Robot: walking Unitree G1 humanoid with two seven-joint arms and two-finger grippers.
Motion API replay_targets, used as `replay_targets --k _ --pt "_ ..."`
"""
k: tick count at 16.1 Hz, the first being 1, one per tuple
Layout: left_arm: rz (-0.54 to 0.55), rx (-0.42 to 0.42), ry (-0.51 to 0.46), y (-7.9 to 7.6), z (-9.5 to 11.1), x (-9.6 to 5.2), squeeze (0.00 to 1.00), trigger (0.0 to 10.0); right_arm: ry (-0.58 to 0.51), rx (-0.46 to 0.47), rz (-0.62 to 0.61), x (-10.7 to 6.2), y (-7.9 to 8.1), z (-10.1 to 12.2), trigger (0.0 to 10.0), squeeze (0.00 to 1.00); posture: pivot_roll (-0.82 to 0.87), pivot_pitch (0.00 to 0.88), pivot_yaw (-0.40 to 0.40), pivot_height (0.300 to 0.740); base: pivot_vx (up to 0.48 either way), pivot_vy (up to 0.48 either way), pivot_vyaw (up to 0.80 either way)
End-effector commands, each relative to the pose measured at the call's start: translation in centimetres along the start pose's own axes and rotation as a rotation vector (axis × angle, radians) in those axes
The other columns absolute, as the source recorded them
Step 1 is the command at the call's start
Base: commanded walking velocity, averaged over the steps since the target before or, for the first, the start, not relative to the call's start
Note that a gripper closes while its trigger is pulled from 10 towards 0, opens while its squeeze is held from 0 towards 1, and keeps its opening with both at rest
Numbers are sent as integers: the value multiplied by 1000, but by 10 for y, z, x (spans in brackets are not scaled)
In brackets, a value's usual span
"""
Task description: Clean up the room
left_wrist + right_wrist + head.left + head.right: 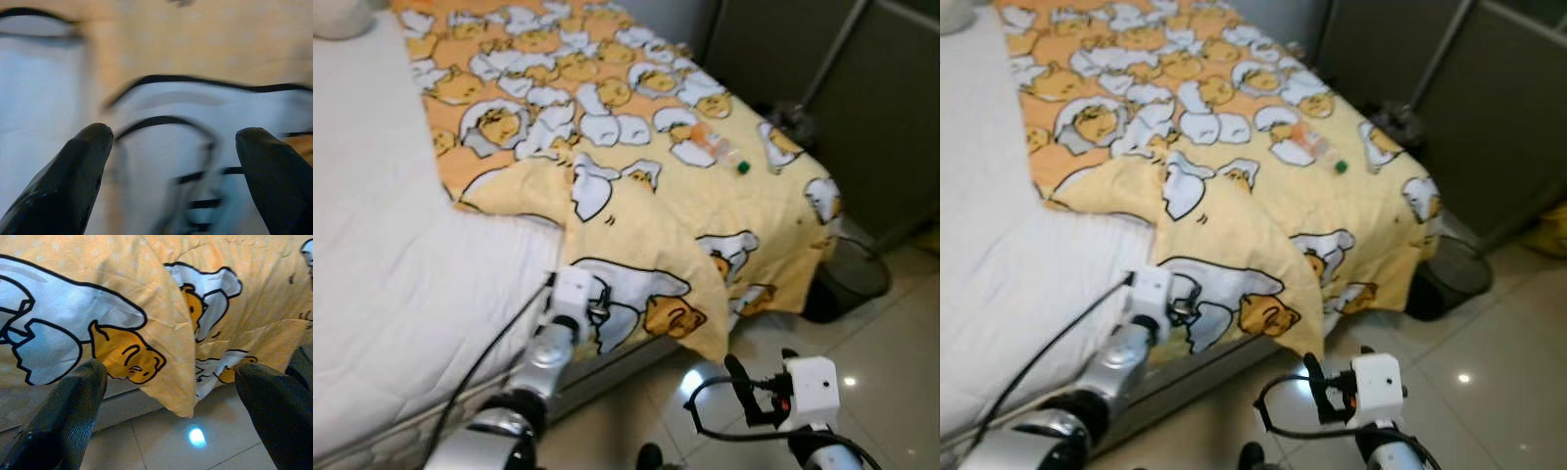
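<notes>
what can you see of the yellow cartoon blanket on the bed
The blanket is soft yellow-orange fabric printed with white eggshell and yolk cartoon characters. It lies rumpled over the bed's far side, one folded corner hanging off the edge toward the tiled floor. A small bottle rests on it. The open left gripper is just above its print.

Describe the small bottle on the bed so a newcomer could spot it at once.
Start at the bed's yellow egg-print quilt. Near its far right corner, close to the edge, lies a clear plastic bottle on its side. Its green cap and orange tint set it apart from the print.
</notes>
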State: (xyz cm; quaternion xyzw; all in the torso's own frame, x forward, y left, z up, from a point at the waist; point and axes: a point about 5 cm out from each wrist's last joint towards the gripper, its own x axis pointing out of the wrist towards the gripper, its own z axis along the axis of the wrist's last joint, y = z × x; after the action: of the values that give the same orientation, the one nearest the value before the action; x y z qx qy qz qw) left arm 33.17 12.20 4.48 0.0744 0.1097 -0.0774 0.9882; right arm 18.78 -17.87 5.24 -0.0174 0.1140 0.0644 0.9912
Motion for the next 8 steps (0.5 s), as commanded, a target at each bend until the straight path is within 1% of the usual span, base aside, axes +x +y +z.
replay_targets --k 1,3,5,6,7,8 --pt "12 40 10 -2 -3 -1 0 10000 27 3 -10 -4 -1 -4 10000 0 -90 220 -88 740 0 0 0" --pt "2 38 12 -3 -6 -3 0 10000 50 14 -11 -7 2 -8 10000 0 -84 229 -84 740 0 0 0" --pt "-23 8 29 -8 -10 -5 0 10000 58 19 -6 -9 6 -11 10000 0 -84 242 -80 740 0 0 0" --pt "-28 12 27 -9 -11 -5 0 10000 59 21 -5 -10 7 -11 10000 0 -85 247 -79 740 0 0 0" --pt "-41 36 30 -11 -11 -5 0 10000 69 26 -5 -11 9 -12 10000 0 -85 250 -77 740 0 0 0" --pt "-22 84 48 -9 -13 -5 0 10000 94 29 -4 -17 11 -17 10000 0 -96 253 -75 740 0 0 0"
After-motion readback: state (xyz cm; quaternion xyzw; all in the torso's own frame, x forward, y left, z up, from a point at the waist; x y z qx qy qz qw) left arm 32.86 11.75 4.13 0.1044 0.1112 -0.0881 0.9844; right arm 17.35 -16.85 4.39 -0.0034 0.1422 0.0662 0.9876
